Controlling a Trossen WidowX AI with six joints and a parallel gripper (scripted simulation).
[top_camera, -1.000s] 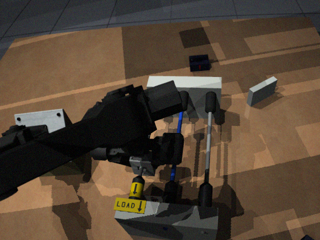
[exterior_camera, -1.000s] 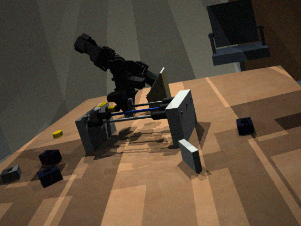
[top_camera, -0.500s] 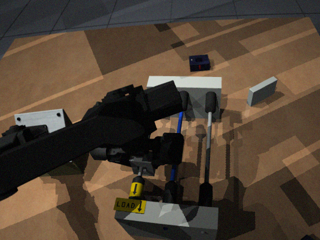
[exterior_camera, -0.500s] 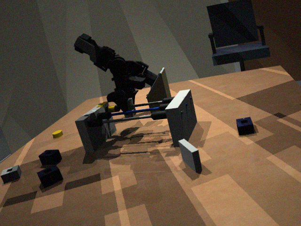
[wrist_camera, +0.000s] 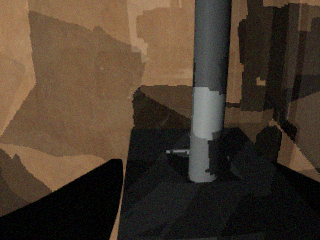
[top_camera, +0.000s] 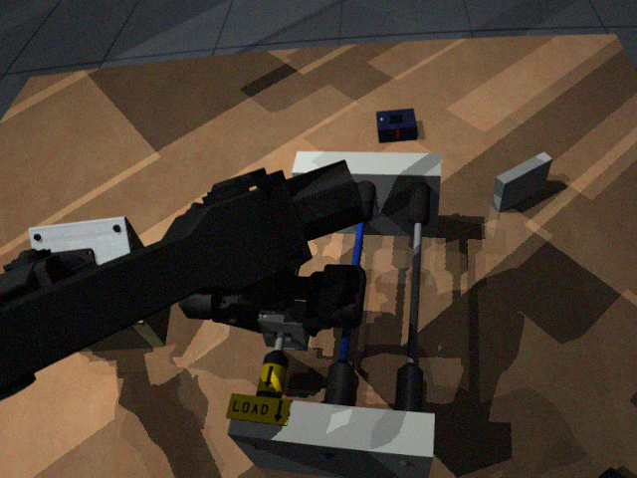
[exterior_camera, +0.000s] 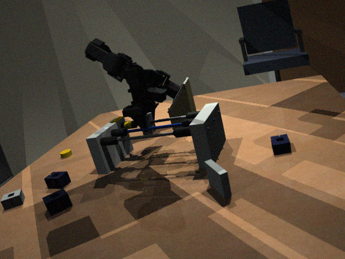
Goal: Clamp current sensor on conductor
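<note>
The grey sensor (top_camera: pixel 292 337) (exterior_camera: pixel 149 120) (wrist_camera: pixel 165 210) sits around the grey LOAD conductor (top_camera: pixel 279 342) (exterior_camera: pixel 170 118) (wrist_camera: pixel 212 50), which runs into its body. The yellow LOAD plate (top_camera: pixel 249 407) and an arrowed yellow sleeve (top_camera: pixel 271 377) are at the conductor's near end in the top view. My gripper (top_camera: pixel 288 320) (wrist_camera: pixel 192 171) is open, one finger on each side of the sensor. In the wrist view a thin strip of table shows between the left finger and the sensor; contact on the right is too dark to tell. The sensor's arrow and latch cannot be made out.
A blue conductor (top_camera: pixel 357 247) (exterior_camera: pixel 164 126) and another grey one (top_camera: pixel 414 288) run beside it between two pale end blocks (top_camera: pixel 365 163) (top_camera: pixel 359 426). A slanted panel (top_camera: pixel 82 237) stands by the arm. A thin grey block (top_camera: pixel 524 180) and a dark blue block (top_camera: pixel 396 124) stand farther off.
</note>
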